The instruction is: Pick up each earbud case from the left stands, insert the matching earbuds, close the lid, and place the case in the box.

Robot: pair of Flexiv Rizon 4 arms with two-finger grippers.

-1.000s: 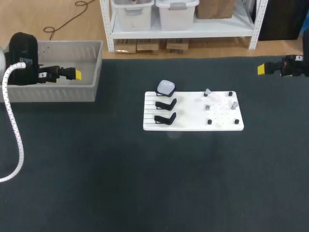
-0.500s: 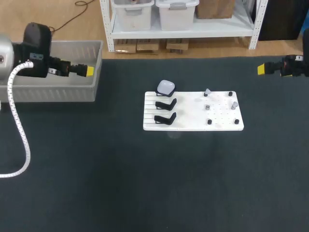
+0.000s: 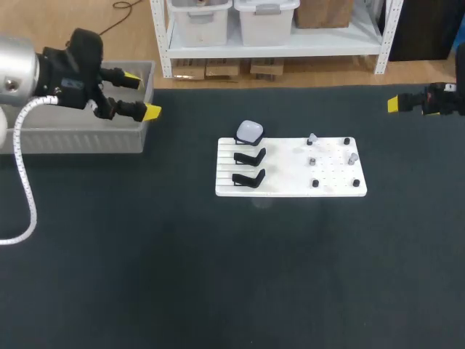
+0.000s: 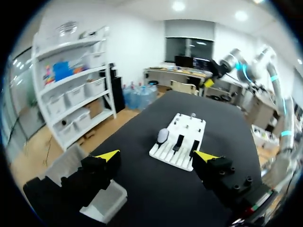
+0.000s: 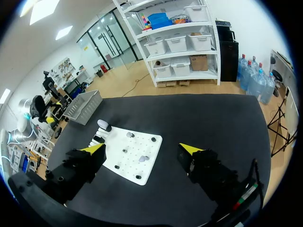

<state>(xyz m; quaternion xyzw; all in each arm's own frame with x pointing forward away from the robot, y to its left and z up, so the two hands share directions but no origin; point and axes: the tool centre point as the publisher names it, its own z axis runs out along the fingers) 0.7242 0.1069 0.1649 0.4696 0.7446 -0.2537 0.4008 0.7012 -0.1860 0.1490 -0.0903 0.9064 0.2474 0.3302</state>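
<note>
A white earbud case (image 3: pixel 249 131) sits closed on the rearmost stand at the left of the white board (image 3: pixel 290 188). Two black stands (image 3: pixel 249 155) in front of it hold nothing. Small pale earbuds (image 3: pixel 312 138) rest among black pegs on the board's right half. My left gripper (image 3: pixel 142 94) hangs open over the right end of the grey box (image 3: pixel 80 138), holding nothing. In the left wrist view the case (image 4: pixel 162 135) lies well ahead of the left gripper (image 4: pixel 156 155). My right gripper (image 5: pixel 142 148) is open and empty at the table's far right, the board (image 5: pixel 124 163) ahead of it.
The grey box stands at the table's back left corner, and what lies inside it is not visible. Dark table surface (image 3: pixel 218 276) spreads wide in front of the board and on both sides of it.
My left arm has swung right from over the box's middle to its right end, and its gripper has turned. The right arm has stayed still.
</note>
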